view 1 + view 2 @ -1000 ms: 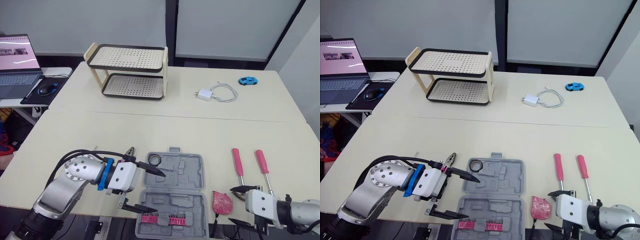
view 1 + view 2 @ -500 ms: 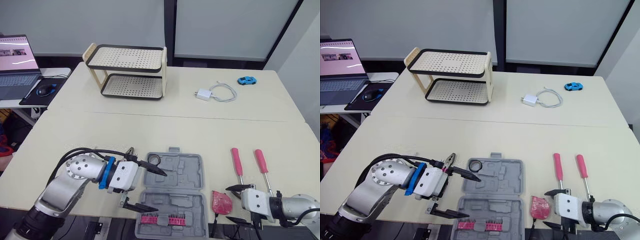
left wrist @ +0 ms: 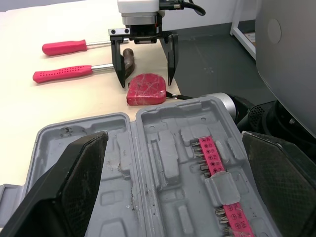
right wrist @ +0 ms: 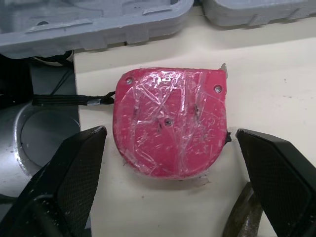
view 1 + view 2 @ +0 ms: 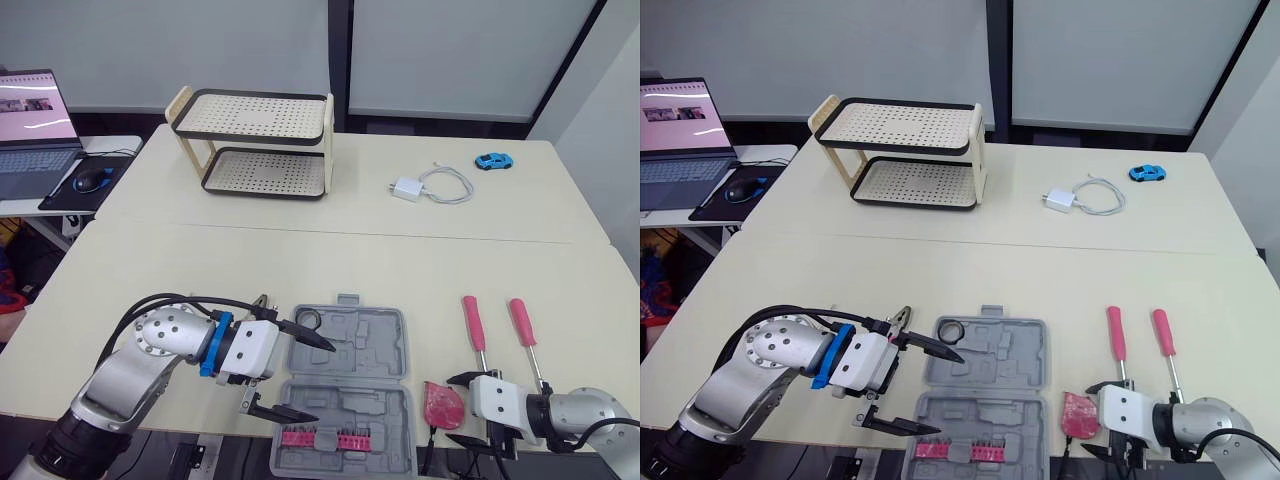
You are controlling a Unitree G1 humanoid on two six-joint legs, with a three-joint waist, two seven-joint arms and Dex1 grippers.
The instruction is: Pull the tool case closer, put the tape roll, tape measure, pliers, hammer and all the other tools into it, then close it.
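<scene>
Case [image 5: 345,385], grey and lying open flat, sits at the near edge of the table [image 5: 300,260]. A tape roll [image 5: 309,319] rests in the case's far left corner, and a pink strip of bits [image 5: 322,438] lines its near half. My left gripper [image 5: 322,383] hangs over the case's left side with its fingers spread wide, holding nothing. The nose of the pliers [image 5: 262,302] shows just left of the case, behind that gripper. The red tape measure [image 5: 443,404] lies on the table just right of the case. My right gripper [image 3: 145,81] is spread around it, one finger on either side. A pink-handled hammer and another pink-handled tool lie further right of the case.
</scene>
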